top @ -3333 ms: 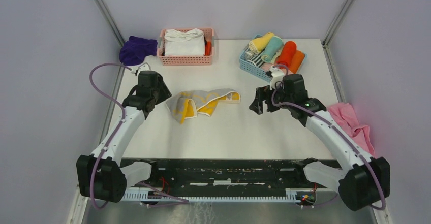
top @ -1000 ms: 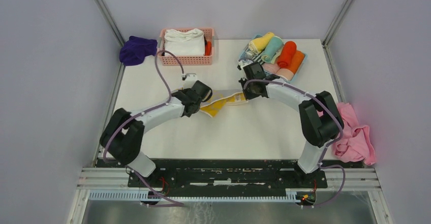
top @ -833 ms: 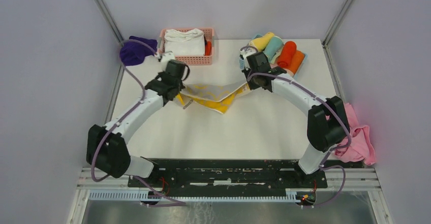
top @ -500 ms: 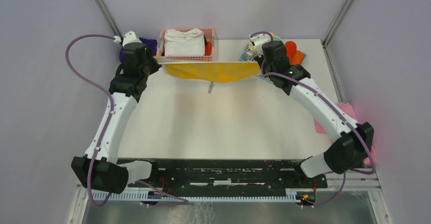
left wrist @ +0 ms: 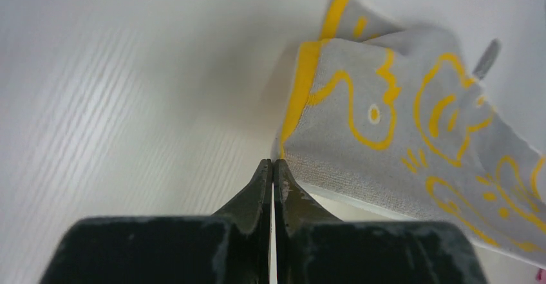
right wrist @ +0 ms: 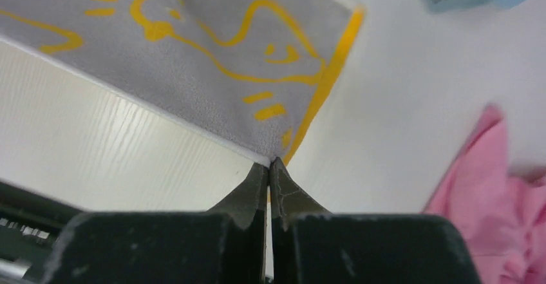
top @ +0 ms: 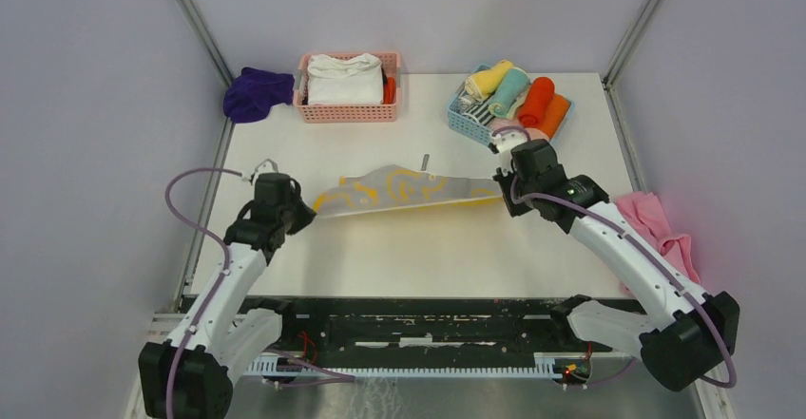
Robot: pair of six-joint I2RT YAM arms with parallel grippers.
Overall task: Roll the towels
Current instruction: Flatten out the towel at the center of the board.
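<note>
Stretching across the middle of the table (top: 428, 253), the yellow towel (top: 399, 189) was held spread out lengthwise. Its left corner was pinched by the left tool (top: 306, 213), its right corner by the right tool (top: 501, 194). The purple towel (top: 255, 91) was heaped at the table's far left corner.

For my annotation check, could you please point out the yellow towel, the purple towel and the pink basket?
yellow towel (top: 404, 189): top view, middle of the cloth.
purple towel (top: 257, 91): top view, heap's centre.
pink basket (top: 347, 112): top view, front wall.
</note>
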